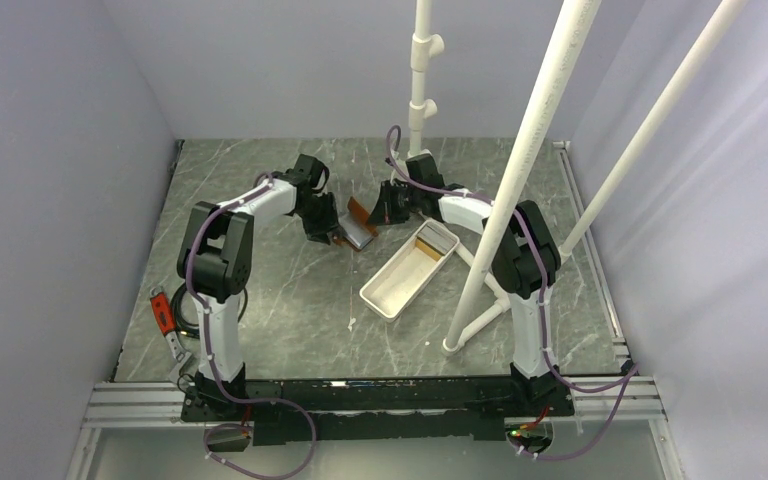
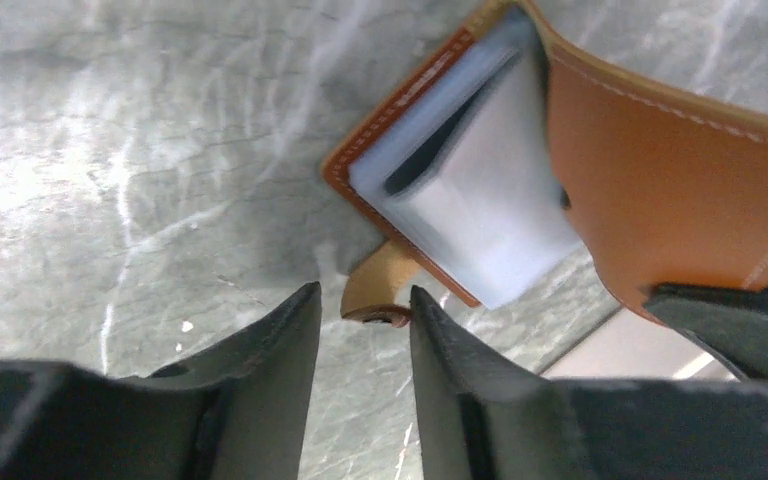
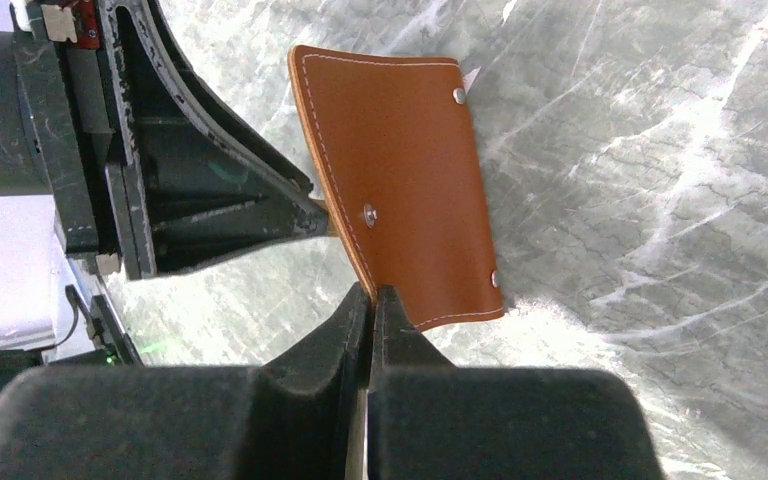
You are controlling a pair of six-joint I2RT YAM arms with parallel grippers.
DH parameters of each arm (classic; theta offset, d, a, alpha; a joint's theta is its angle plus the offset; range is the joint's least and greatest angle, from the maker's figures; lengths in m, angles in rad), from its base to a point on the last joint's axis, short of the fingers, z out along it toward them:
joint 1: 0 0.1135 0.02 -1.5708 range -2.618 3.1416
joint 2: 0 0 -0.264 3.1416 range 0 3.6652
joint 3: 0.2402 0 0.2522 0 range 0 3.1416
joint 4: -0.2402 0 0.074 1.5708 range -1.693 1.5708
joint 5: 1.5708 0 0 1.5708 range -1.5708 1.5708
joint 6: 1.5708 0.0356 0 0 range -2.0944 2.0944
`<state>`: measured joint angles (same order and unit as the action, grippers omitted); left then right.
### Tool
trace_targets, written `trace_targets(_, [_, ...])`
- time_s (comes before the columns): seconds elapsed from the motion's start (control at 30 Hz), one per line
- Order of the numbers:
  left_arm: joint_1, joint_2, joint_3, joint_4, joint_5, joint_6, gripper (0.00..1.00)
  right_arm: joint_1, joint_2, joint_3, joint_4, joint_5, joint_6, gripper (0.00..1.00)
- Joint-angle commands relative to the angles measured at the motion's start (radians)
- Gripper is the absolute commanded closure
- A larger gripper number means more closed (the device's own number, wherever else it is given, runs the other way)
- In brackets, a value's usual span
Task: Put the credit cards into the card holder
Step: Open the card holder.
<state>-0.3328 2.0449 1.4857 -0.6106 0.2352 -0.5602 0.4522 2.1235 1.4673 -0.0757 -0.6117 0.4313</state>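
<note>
Card holder [image 2: 680, 190]: lifted open over the tabletop [image 1: 290, 300] near the middle, between the two arms; one flap stands up, the other lies lower.
Right gripper [image 3: 370, 295]: jaws pressed together on the lower edge of the raised flap.
Left gripper [image 2: 365, 292]: jaws spread part way, with the strap tab [image 2: 378, 275] between their tips; I cannot tell whether they touch it.
Credit cards: a pale card [image 2: 480, 190] sits in the lower half's pocket, skewed, one corner past the stitched edge; a tan card [image 1: 433, 240] lies at the far end of the white tray [image 1: 400, 283].
Risk, grip: the right pinch is thin and at the very rim, so a tug from the left could likely pull the leather free.
Risk, card: the skewed card may slide out if the lower half tilts more.
Risk, contact: the two sets of fingers work close together and could clash.
Edges: the tray lies just beside the holder, on the right arm's side.
Open room: bare tabletop on the near and left sides; the slanted white pole [image 1: 520, 170] crowds the right arm.
</note>
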Motion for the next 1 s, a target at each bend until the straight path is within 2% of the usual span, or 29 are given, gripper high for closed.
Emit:
trace_targets(0.0, [0.005, -0.035, -0.036, -0.002, -0.105, 0.012, 0.64, -0.028, -0.03, -0.029, -0.008, 0.058, 0.008, 1.0])
trace_targets(0.03, [0.009, -0.043, -0.043, -0.002, -0.114, 0.014, 0.77, -0.027, -0.032, -0.03, -0.013, 0.068, 0.0, 1.0])
trace_targets(0.1, [0.014, -0.058, -0.05, -0.014, -0.118, 0.027, 0.93, -0.023, -0.035, -0.02, -0.043, 0.098, -0.03, 1.0])
trace_targets(0.17, [0.014, -0.077, -0.058, -0.025, -0.097, 0.039, 1.0, -0.014, -0.035, 0.003, -0.089, 0.148, -0.075, 1.0])
trace_targets(0.33, [0.021, -0.166, -0.148, 0.03, 0.037, 0.037, 1.0, 0.028, -0.046, 0.059, -0.21, 0.398, -0.23, 0.73])
trace_targets(0.37, [0.024, -0.182, -0.165, 0.043, 0.061, 0.034, 1.0, 0.032, -0.048, 0.066, -0.223, 0.425, -0.253, 0.7])
trace_targets(0.53, [0.041, -0.238, -0.197, 0.09, 0.162, 0.033, 1.0, 0.039, -0.059, 0.121, -0.279, 0.422, -0.335, 0.5])
trace_targets(0.63, [0.045, -0.247, -0.183, 0.081, 0.176, 0.049, 1.0, 0.059, -0.076, 0.135, -0.302, 0.429, -0.369, 0.38])
trace_targets(0.83, [0.05, -0.221, -0.161, 0.025, 0.152, 0.08, 1.0, 0.094, -0.135, 0.161, -0.343, 0.448, -0.4, 0.24])
trace_targets(0.97, [0.051, -0.235, -0.157, 0.021, 0.155, 0.096, 1.0, 0.113, -0.157, 0.157, -0.325, 0.388, -0.422, 0.22])
